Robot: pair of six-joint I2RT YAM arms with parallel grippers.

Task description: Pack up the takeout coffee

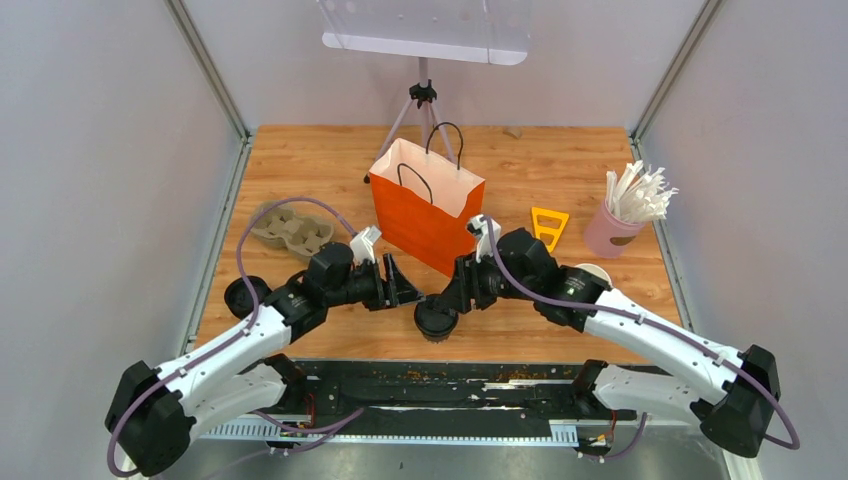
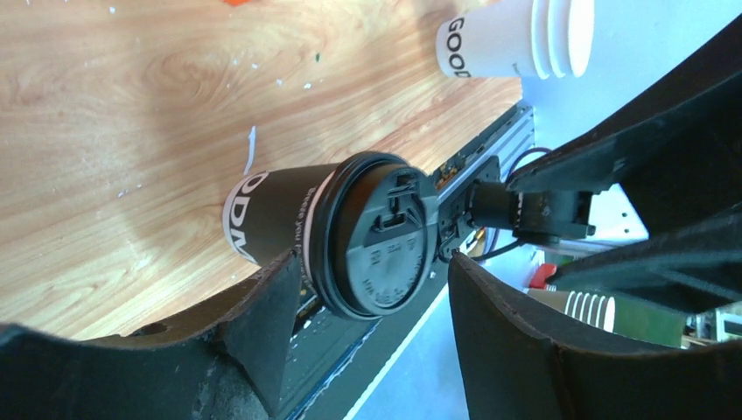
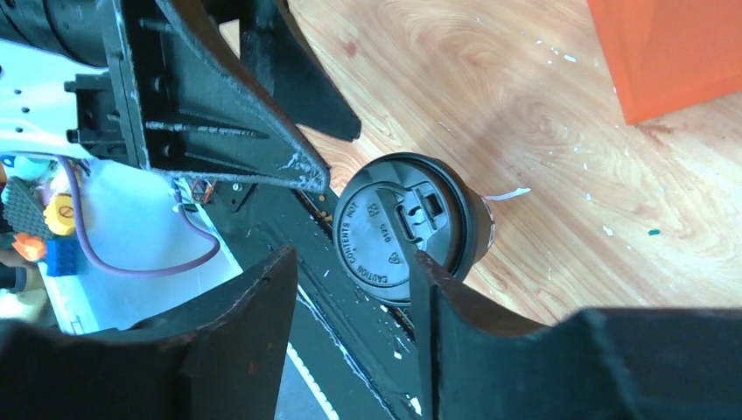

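While left gripper [image 2: 372, 289] and right gripper [image 3: 350, 271] gape empty, I'd pinch the lidded cup [image 1: 436, 318] at six o'clock below its lid.

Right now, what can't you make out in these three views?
- Orange bag floor: top view, its own front wall hides it.
- Far-left cup beside the pulp tray: top view, left arm covers part.
- White cup: top view, right arm hides all but its rim.
- Lidded cup print: left wrist, curves away, runs behind the fingers.
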